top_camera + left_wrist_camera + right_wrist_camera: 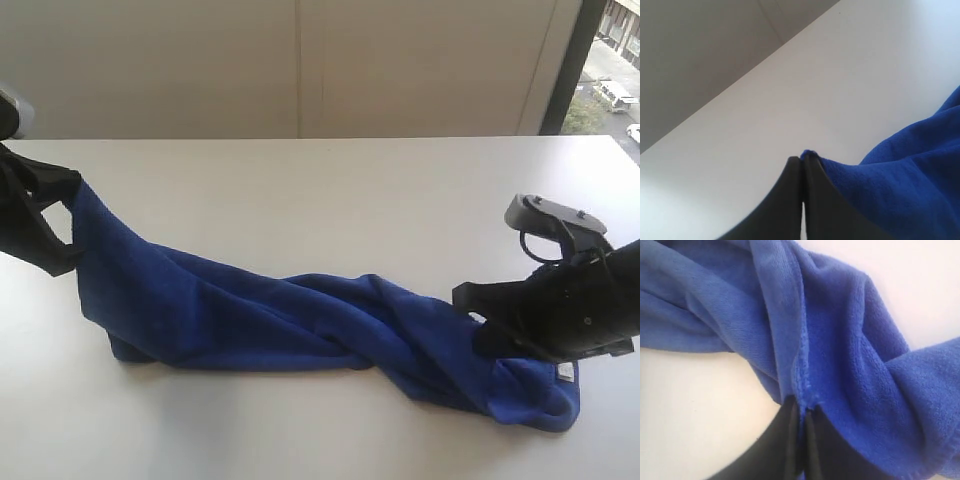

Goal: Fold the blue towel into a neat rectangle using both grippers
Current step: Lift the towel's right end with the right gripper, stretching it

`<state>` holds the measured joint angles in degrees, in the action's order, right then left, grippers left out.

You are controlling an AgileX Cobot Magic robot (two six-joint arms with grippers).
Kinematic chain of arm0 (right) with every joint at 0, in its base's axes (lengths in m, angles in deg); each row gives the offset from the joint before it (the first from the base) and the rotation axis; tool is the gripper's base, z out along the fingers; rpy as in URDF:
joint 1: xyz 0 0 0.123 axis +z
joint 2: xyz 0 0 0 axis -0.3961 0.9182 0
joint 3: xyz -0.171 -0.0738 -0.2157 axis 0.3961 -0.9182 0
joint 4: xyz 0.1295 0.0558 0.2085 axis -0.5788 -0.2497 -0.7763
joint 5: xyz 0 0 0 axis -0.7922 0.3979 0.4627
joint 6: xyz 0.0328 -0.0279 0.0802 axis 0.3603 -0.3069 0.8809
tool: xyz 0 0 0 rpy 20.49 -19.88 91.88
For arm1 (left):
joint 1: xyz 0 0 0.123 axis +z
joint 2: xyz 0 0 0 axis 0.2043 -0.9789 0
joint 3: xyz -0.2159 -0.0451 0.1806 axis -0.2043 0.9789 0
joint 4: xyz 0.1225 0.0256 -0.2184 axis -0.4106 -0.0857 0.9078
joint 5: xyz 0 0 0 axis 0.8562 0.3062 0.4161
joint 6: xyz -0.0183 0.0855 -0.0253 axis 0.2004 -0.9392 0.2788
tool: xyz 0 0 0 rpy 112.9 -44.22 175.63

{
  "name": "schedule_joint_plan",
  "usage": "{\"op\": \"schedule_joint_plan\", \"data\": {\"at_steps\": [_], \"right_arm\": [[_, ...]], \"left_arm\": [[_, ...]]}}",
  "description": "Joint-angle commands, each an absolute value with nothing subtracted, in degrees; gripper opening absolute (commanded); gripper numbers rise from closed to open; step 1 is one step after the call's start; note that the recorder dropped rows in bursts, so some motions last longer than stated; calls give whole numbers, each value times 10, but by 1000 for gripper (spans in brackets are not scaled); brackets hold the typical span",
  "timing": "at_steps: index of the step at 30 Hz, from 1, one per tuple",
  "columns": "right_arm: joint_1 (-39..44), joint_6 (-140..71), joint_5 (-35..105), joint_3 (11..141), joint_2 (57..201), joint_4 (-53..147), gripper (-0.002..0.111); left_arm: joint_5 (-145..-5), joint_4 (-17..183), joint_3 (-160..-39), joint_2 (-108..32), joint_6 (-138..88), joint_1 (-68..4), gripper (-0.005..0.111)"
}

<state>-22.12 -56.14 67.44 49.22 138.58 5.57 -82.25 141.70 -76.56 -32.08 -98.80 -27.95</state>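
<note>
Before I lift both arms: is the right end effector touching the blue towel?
Touching. The right wrist view shows the right end effector shut on the blue towel, its hemmed edge pinched between the tips.

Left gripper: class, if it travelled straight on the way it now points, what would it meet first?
Past the blue towel corner pinched in the left gripper, only the bare white table lies ahead. It would probably meet that first, though depth is unclear.
</note>
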Motion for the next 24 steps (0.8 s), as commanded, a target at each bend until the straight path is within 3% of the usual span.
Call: {"op": "schedule_joint_plan", "data": {"at_steps": [1,15,24], "right_arm": [[-221,-581,685,493,1325,64,0],[-221,-580,885,641,1229,124,0],[-221,-576,923,704,1203,126,0]], "left_arm": [[-819,1425,-764,-319,-986,-278,0],[-819,1425,-764,-319,-986,-278,0],[-814,1425,-764,-319,-981,-278,0]]}}
